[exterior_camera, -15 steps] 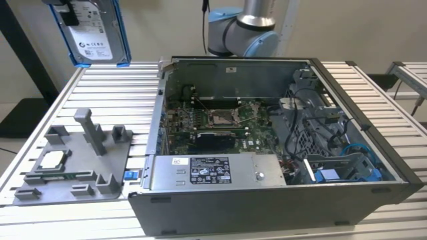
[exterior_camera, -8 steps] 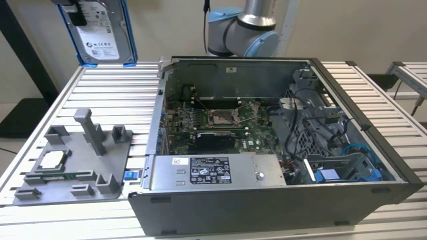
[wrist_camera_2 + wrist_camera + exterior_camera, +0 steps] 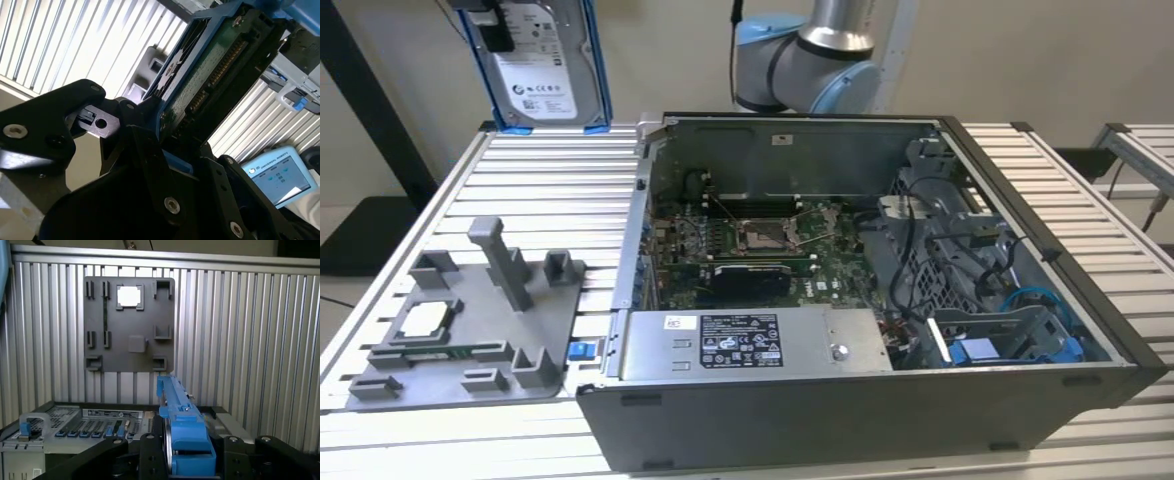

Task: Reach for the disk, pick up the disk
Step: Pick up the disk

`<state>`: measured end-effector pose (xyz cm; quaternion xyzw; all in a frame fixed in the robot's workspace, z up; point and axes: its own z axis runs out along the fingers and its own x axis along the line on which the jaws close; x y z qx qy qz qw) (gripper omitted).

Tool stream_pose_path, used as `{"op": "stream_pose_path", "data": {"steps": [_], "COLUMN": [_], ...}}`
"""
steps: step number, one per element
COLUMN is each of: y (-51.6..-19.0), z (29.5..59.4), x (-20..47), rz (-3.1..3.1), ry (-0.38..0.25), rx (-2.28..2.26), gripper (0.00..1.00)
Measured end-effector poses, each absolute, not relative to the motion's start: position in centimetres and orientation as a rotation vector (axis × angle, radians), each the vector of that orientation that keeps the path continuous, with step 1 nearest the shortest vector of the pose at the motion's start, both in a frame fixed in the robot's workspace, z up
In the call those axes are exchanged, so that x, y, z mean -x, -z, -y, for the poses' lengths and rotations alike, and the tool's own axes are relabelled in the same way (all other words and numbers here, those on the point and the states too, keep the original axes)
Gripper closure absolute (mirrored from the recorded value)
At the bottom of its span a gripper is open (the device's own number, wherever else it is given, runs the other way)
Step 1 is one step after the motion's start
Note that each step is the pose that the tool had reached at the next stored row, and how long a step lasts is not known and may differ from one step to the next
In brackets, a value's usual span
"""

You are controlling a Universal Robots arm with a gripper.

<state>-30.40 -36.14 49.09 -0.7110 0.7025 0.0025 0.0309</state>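
The arm is a round tube of brushed silver metal that widens into a fat grey joint housing. The housing is closed at one end by a pale blue cap, and a thin black cable runs beside it. The pincer is mostly matte black, built of flat angular plates and blocky links with rounded corners. In the second wrist view, silver socket-head screws sit in the plates, a larger bright screw marks a rounded lobe, and a small round hole pierces one link.
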Motion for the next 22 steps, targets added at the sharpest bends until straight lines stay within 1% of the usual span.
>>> {"op": "stream_pose_path", "data": {"steps": [22], "y": [-49.1], "z": [36.1], "x": [23.9], "rz": [-2.164], "ry": [-0.008], "rx": [2.191], "gripper": [1.0]}}
